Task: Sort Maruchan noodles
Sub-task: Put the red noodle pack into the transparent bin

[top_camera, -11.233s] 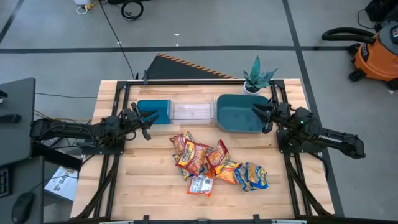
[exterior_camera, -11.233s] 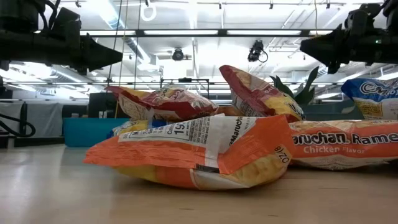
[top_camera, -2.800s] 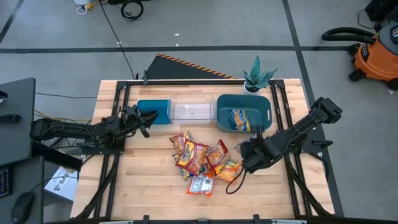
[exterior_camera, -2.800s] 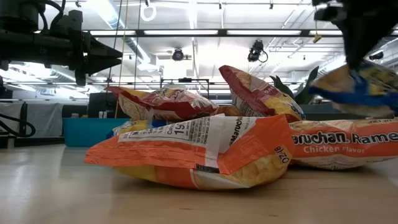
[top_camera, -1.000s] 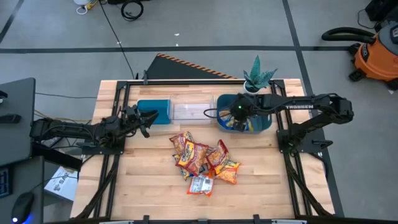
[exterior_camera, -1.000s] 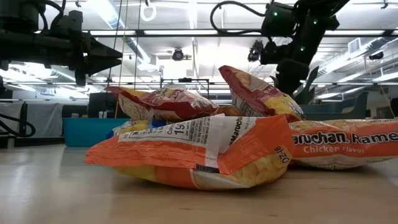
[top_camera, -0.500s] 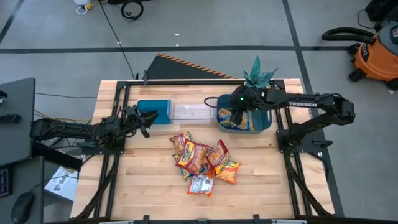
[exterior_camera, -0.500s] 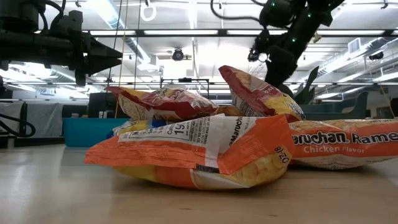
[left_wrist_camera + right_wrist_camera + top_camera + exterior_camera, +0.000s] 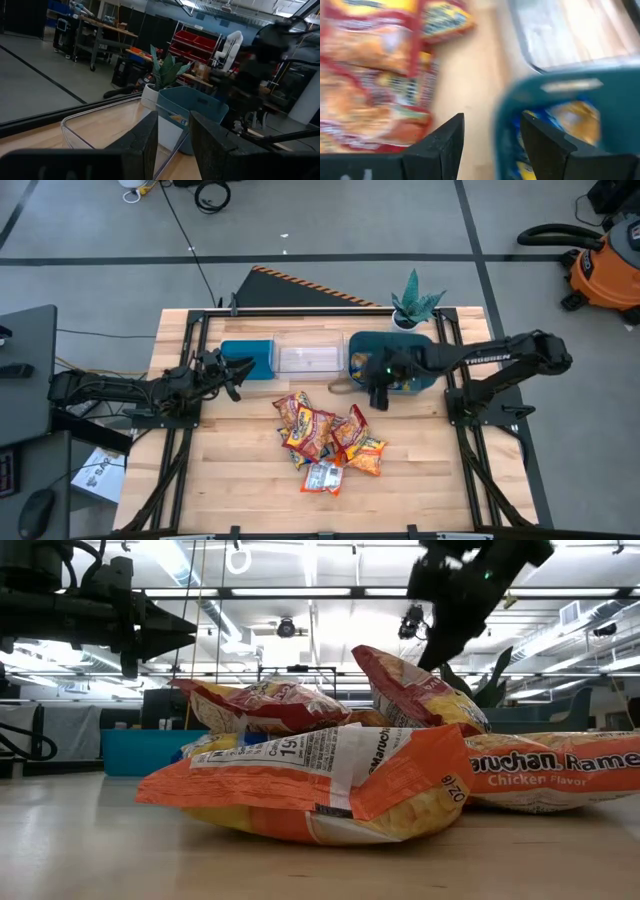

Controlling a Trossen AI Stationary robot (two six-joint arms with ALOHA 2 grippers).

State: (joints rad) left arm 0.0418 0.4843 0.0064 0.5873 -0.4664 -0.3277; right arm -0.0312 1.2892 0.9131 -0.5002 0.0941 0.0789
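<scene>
A pile of Maruchan noodle packets, red-orange, orange and one silvery-white, lies on the wooden table's middle; it fills the low view. Yellow-and-blue packets lie inside the large teal bin. My right gripper is open and empty, just past the bin's near rim, between bin and pile. My left gripper is open and empty, hovering beside the small teal bin.
A clear bin stands between the two teal bins along the far side. A potted plant stands behind the large teal bin. Bare wood lies near the pile's left and right and toward the near edge.
My right gripper has moved from above the large teal bin toward the table's near edge, out past the bin's rim and toward the pile. The yellow-and-blue packets stay in the bin.
</scene>
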